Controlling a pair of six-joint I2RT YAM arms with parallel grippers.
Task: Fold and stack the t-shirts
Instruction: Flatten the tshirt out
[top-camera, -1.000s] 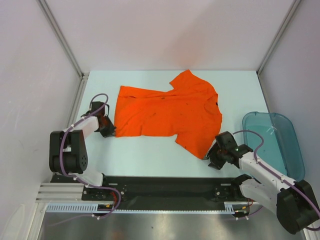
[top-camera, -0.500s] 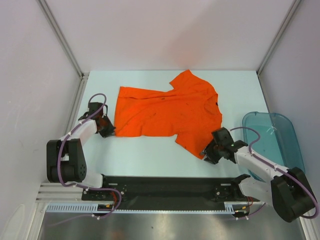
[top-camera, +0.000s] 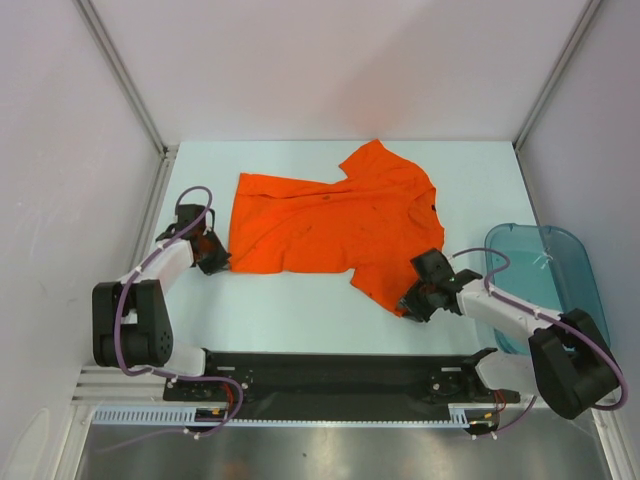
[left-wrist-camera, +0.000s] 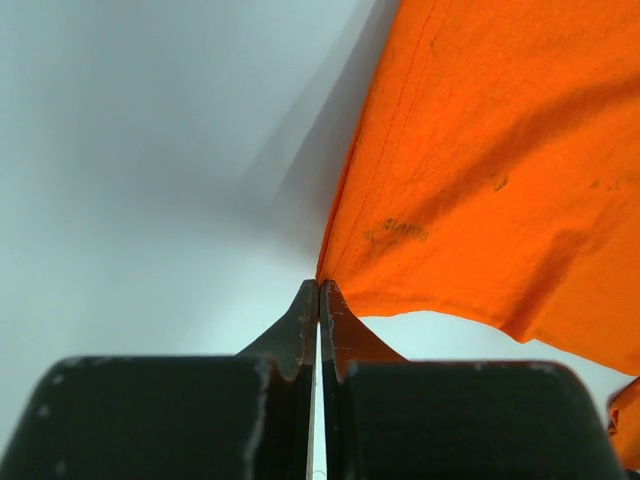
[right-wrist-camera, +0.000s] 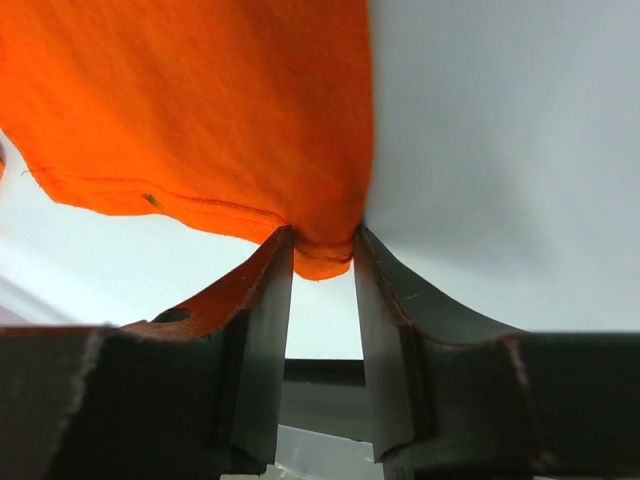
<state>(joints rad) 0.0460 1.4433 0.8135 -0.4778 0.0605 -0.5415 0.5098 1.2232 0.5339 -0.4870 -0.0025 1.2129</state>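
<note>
Two-arm fold, grasp stage. The shirt (top-camera: 335, 225) is lying spread and mostly flat across the middle of the desk (top-camera: 300, 310), with one sleeve pointing toward the far edge. Its near-left corner is being pinched by the left end effector (top-camera: 213, 255) on the side of the desk's left edge. In the left wrist view the jaws are pressed fully together on the hem, and the cloth is being drawn up into a taut peak from that point. The right end effector (top-camera: 412, 300) is being held low at the shirt's near-right corner, toward the desk's near edge. In the right wrist view its jaws are standing partly apart, with the bunched corner lying between them and touching both inner faces. A firm pinch is judged not yet made there. Two corners on the near side are being taken, presumably so that this edge can be lifted evenly and carried over as one fold. The bin (top-camera: 560, 270) is being left untouched at the desk's right edge.
</note>
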